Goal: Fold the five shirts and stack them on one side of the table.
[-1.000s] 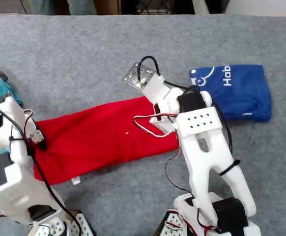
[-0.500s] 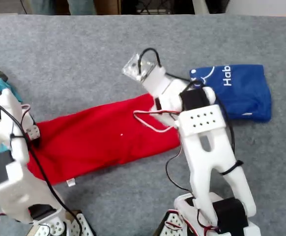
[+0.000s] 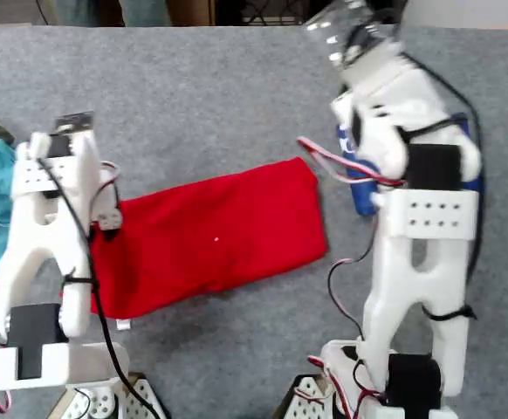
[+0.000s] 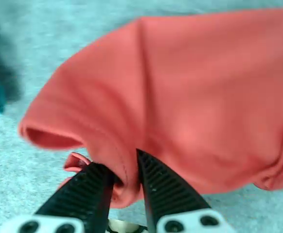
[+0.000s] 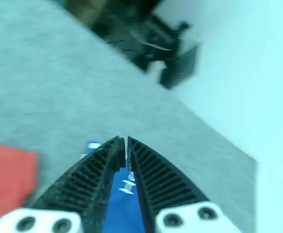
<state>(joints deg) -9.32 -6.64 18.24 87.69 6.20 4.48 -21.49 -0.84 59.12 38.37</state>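
Both arms went up since a second ago, and the right gripper (image 5: 126, 145) swung off the red shirt (image 3: 219, 236) and now hangs over the blue shirt (image 5: 123, 204), jaws pressed together on nothing. Left gripper (image 4: 126, 167) is pinching the red shirt's hem. That shirt lies mid-table (image 3: 193, 87), its left end dragged in shorter than before.

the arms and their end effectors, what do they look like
Both the left arm and right arm are blocky white plastic with black motors and black, red and white cables. The left end effector and right end effector have black ribbed fingers on white bases with screw holes.
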